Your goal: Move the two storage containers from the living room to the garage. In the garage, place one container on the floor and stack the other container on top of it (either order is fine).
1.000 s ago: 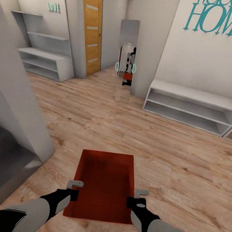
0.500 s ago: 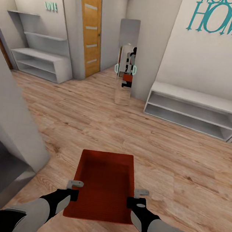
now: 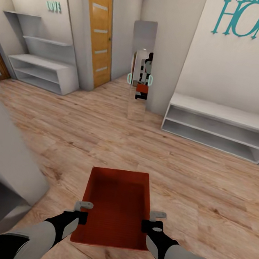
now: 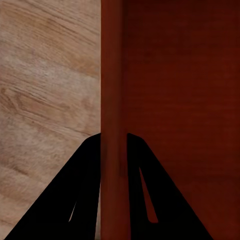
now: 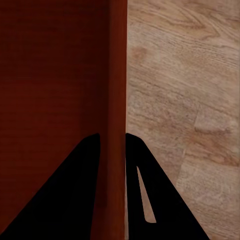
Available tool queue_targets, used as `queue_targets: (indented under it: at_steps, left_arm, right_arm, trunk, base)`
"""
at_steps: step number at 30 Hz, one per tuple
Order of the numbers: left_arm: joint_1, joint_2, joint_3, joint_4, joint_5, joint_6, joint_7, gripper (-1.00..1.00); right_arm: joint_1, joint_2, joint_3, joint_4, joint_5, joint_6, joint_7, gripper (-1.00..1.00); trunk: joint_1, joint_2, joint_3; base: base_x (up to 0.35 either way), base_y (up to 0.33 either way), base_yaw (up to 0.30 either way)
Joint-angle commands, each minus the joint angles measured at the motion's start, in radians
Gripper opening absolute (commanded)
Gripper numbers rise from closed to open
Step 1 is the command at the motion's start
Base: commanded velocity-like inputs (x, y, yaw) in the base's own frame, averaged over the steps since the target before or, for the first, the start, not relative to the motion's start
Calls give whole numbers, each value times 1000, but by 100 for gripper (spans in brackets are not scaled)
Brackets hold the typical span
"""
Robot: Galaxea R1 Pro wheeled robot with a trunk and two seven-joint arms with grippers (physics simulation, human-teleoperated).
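One container (image 3: pixel 116 204) is held above the wood floor (image 3: pixel 205 178), its side walls pinched in the left gripper (image 3: pixel 84 207) and right gripper (image 3: pixel 154 217) jaws, carriage apparently underway; the door (image 3: pixel 96 29) must be reached next.

From my feed I can read big teal "HOME" (image 3: pixel 256 22) on the right-hand white wall (image 3: pixel 221 68) — and small teal "LOVE" (image 3: pixel 54 6) above the left shelves (image 3: pixel 39 64).
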Motion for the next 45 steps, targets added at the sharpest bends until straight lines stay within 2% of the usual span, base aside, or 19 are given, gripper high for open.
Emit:
queue_targets:
  at_steps: [1,19,45]
  left_arm:
    - [-1,24,-20,-5,-10,-18,9,-100]
    - [0,24,-20,-5,-10,-18,9,-100]
    - [0,24,-20,-5,-10,-18,9,-100]
  right_arm:
    - [0,0,0,16,-22,-5,-3,-100]
    - [0,-1,-2,16,-22,-7,-3,-100]
    - [0,-1,-1,16,-22,-7,-3,-100]
  trunk:
    - [1,0,-1]
    - [1,0,-1]
    - [1,0,-1]
  base:
    - [323,0,0]
    - [323,0,158]
    - [323,0,4]
